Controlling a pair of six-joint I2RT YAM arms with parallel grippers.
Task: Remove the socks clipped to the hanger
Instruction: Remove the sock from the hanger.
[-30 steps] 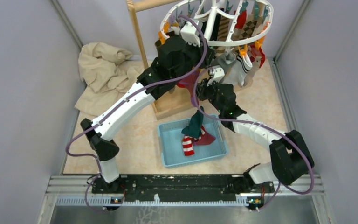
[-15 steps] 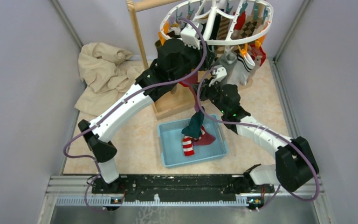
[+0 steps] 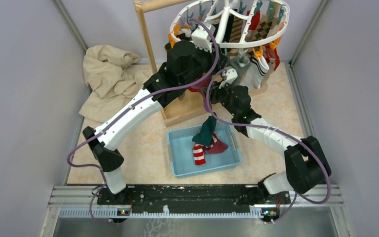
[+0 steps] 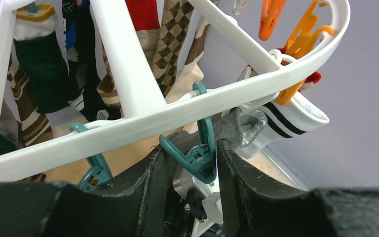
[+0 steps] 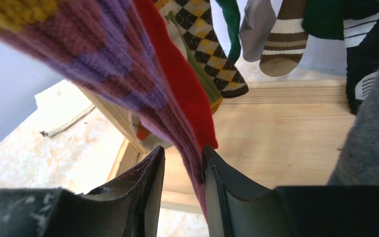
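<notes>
The white hanger (image 3: 278,24) hangs at the back on the stand and still carries several socks. In the left wrist view my left gripper (image 4: 190,148) is just under the hanger's rim (image 4: 128,128), its fingers part open around the handles of a teal clip (image 4: 202,154). Behind that clip hangs a grey sock (image 4: 237,129), next to a white sock with black stripes (image 4: 296,116). My right gripper (image 5: 183,158) is open below the hanger. A purple striped sock (image 5: 128,74) hangs down between its jaws and lies against the right finger (image 5: 217,173). A red sock (image 5: 182,84) hangs just behind.
A blue tray (image 3: 177,165) on the table holds a dark green sock (image 3: 207,131), a maroon sock and a red-and-white striped sock (image 3: 198,154). A beige cloth (image 3: 106,74) lies at the back left. The wooden stand (image 3: 148,39) and its base (image 5: 286,133) are close under both grippers.
My left wrist has stayed just under the hanger's rim. My right arm's elbow swung out and came back; its gripper stays under the hanger.
</notes>
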